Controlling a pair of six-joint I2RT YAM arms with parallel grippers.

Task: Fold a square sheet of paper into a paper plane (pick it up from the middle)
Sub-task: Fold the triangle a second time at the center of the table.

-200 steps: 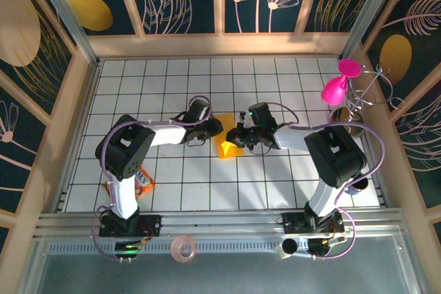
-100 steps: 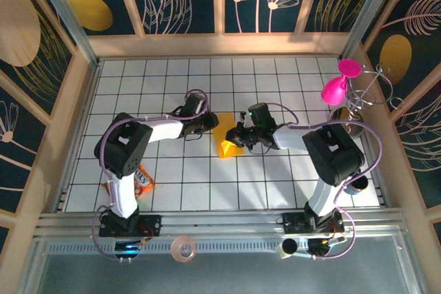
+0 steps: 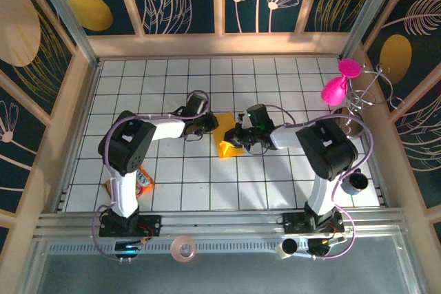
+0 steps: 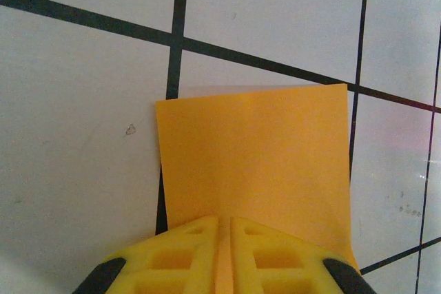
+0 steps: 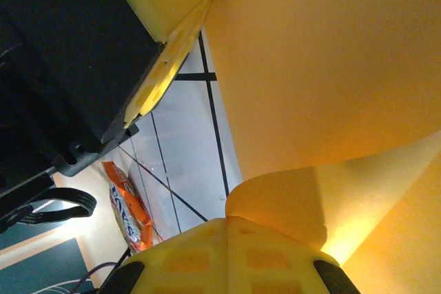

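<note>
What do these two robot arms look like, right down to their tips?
The left arm and right arm are built alike: white tube-like links between chunky black joints, with thin lilac cables looping loosely alongside. The left end effector and right end effector each have two bright yellow plastic fingers with hollow rectangular pockets moulded in.

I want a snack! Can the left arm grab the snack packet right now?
Probably not yet. The left hand is pinched shut on the orange paper, so it's busy. The snack packet also lies close beside that arm's own base, an awkward spot.
</note>
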